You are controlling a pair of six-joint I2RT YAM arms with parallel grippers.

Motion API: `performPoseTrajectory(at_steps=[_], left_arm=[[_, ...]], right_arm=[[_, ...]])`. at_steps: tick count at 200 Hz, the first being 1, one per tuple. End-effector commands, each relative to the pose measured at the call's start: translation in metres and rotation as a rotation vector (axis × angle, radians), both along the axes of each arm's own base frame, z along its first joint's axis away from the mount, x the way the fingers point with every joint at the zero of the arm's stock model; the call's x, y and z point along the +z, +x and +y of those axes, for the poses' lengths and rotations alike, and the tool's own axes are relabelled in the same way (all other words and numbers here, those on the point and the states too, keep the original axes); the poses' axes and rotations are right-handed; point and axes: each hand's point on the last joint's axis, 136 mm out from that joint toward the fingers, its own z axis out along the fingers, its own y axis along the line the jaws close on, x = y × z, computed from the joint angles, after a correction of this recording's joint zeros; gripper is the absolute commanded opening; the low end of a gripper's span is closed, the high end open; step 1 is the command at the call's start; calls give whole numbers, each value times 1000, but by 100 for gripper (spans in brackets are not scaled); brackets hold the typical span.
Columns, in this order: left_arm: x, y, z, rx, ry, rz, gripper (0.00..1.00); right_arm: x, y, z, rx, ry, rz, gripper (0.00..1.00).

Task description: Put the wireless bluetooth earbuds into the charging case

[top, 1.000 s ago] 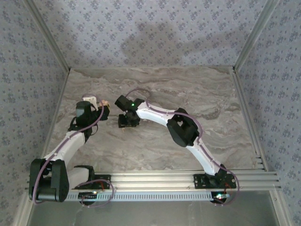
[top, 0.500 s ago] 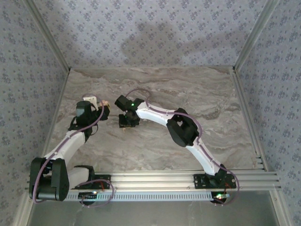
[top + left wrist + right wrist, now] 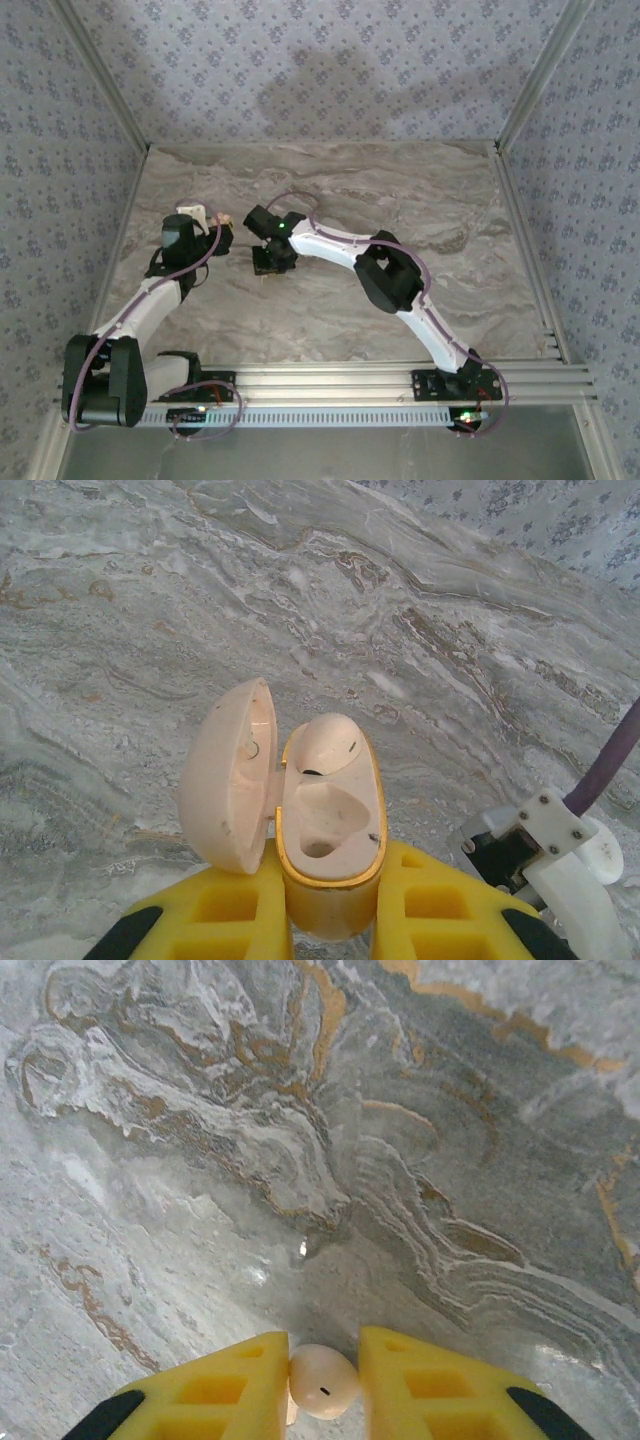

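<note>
Plastic in a pale cream with a thin gold rim makes up the charging case point(image 3: 330, 815), which sits low in the middle of the left wrist view, pinched at its bottom end between the yellow fingers point(image 3: 235, 915) of the left gripper point(image 3: 330, 885), clenched tight on it. Its long axis runs from the bottom of the frame toward the top, open face toward the camera, and its lid point(image 3: 228, 780) is swung out to the left on a hinge along the long side. The upper well looks filled by a rounded cream shape with a dark slit; the lower well is bare, with a small hole. In the right wrist view, the right gripper point(image 3: 324, 1355) grasps a round cream earbud point(image 3: 323, 1382) at bottom centre, both pads touching it, just above the marble tabletop point(image 3: 320, 1110). From overhead, both grippers sit near each other in the left half of the table.
</note>
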Motion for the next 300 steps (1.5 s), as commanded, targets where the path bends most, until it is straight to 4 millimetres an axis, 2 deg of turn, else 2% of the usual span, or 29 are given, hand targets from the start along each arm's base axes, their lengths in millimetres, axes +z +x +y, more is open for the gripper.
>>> performPoseTrajectory(at_steps=[1, 52, 98, 133, 158, 192, 221, 255, 259, 300], left_arm=[[21, 7, 0, 5, -18, -45, 11], [22, 6, -5, -18, -19, -49, 11], [21, 5, -19, -69, -11, -52, 11], [20, 4, -28, -110, -1, -52, 11], [20, 2, -37, -154, -2, -62, 11], [16, -5, -62, -270, -23, -102, 11], [13, -17, -95, -417, -18, -167, 12], [5, -32, -130, -609, 39, -205, 12], [3, -34, -134, -632, 41, -207, 12], [-3, -53, -168, -827, 53, -296, 11]], right_arm=[[-2, -19, -18, 6, -46, 51, 26], [0, -18, -59, -19, -84, 48, 26], [-2, -25, -109, -2, -154, 63, 25], [-3, -38, -141, 181, -220, 82, 26], [-1, -38, -157, 216, -225, 82, 26], [17, -21, -161, 168, -138, -13, 27], [39, 1, -161, 111, -64, -183, 27], [76, 23, -173, 66, -19, -363, 27], [70, 19, -180, 65, -27, -361, 27], [108, 31, -196, 40, 42, -505, 27]])
